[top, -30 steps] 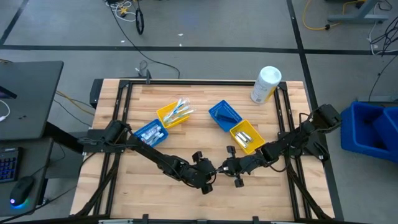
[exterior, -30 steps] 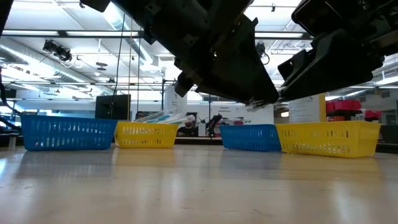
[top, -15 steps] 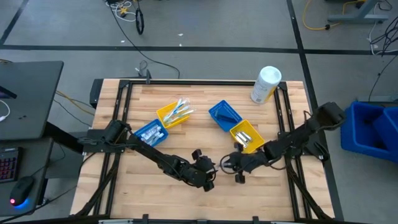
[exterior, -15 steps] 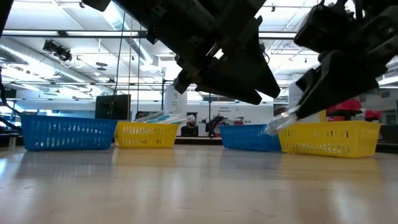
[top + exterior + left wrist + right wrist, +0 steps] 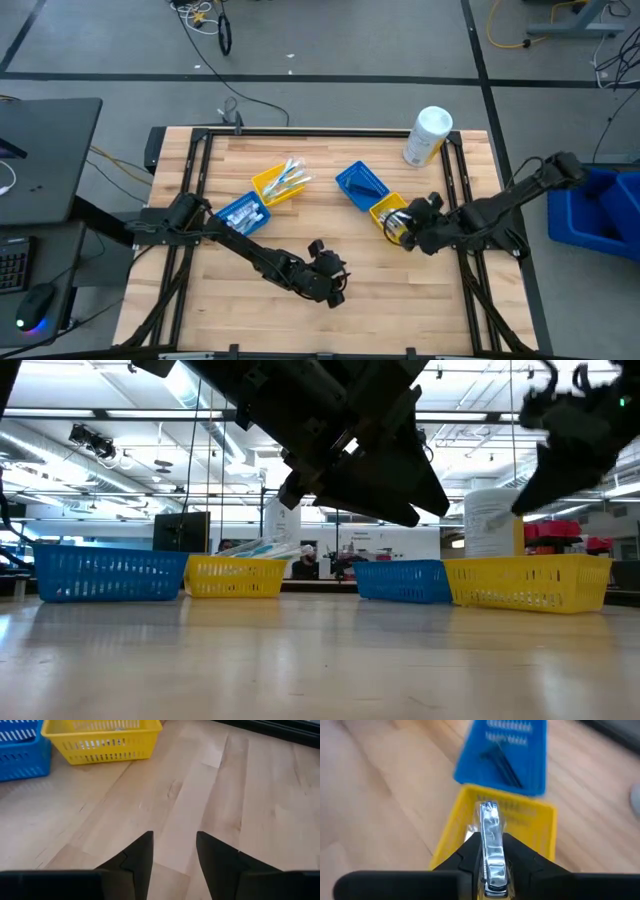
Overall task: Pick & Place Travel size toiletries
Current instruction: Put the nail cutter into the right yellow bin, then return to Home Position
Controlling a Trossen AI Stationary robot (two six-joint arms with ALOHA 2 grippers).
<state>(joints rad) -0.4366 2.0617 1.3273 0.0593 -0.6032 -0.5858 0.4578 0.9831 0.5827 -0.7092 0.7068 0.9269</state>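
Note:
My right gripper (image 5: 490, 845) hangs over the right yellow bin (image 5: 385, 209), shut on a small shiny silver toiletry item (image 5: 489, 822). That bin (image 5: 451, 837) holds more silver pieces. Beyond it, the right blue bin (image 5: 358, 183) holds a dark razor (image 5: 502, 762). On the left side, a yellow bin (image 5: 270, 180) holds toothbrushes that stick out over its rim, and a blue bin (image 5: 242, 213) holds small white tubes. My left gripper (image 5: 330, 285) waits open over bare wood near the table's near middle, with nothing between its fingers (image 5: 142, 852). My right gripper pinches the silver item between its two fingers (image 5: 467, 852), which close on its two long sides. The item's shiny end (image 5: 488, 810) sticks out ahead of the fingertips. It is lifted clear, above the yellow bin.
A large white cylindrical container (image 5: 428, 135) stands at the table's far right corner. A black frame (image 5: 195, 150) runs round the table top. Bare wood (image 5: 370, 300) lies along the near edge. A big blue crate (image 5: 600, 205) sits off the table's right side.
My right gripper has moved from beside my left gripper at the table's near middle toward the right and far side, rising, and now hangs over the right yellow bin. It has carried the silver item with it. My left arm has kept still.

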